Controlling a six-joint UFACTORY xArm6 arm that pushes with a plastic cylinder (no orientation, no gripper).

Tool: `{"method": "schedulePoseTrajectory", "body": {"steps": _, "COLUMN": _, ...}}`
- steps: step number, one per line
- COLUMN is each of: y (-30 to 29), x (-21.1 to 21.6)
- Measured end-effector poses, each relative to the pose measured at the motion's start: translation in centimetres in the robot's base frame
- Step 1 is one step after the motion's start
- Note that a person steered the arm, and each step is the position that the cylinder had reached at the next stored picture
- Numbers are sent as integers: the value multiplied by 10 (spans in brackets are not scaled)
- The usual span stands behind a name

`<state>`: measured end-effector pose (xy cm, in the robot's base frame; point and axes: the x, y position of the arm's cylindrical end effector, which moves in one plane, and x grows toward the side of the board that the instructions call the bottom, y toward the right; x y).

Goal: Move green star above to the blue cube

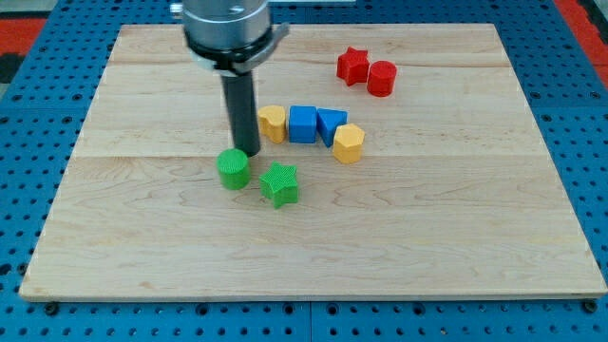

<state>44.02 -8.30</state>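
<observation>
The green star (pixel 279 182) lies on the wooden board, a little below and left of the blue cube (pixel 302 123). My tip (pixel 247 152) stands just above the green cylinder (pixel 233 169), up and left of the green star and left of the blue cube. The tip touches neither the star nor the cube. The dark rod rises from the tip to the grey arm head at the view's top.
A yellow block (pixel 273 123) sits left of the blue cube, a blue triangular block (pixel 331 124) right of it, then a yellow hexagonal block (pixel 349 142). A red star (pixel 352 66) and a red cylinder (pixel 381 78) lie at the upper right. The wooden board (pixel 456 218) sits on a blue pegboard.
</observation>
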Motion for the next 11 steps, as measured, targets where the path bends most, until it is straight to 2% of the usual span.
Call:
{"method": "schedulePoseTrajectory", "body": {"steps": 1, "y": 3, "x": 16}}
{"method": "schedulePoseTrajectory", "body": {"steps": 2, "y": -47, "x": -5}}
{"method": "schedulePoseTrajectory", "body": {"steps": 4, "y": -58, "x": 53}}
{"method": "schedulePoseTrajectory", "body": {"steps": 5, "y": -35, "x": 60}}
{"method": "schedulePoseTrajectory", "body": {"steps": 6, "y": 14, "x": 60}}
{"method": "schedulePoseTrajectory", "body": {"steps": 7, "y": -28, "x": 39}}
{"method": "schedulePoseTrajectory", "body": {"steps": 8, "y": -13, "x": 23}}
{"method": "schedulePoseTrajectory", "body": {"steps": 10, "y": 14, "x": 20}}
{"method": "schedulePoseTrajectory", "body": {"steps": 11, "y": 93, "x": 19}}
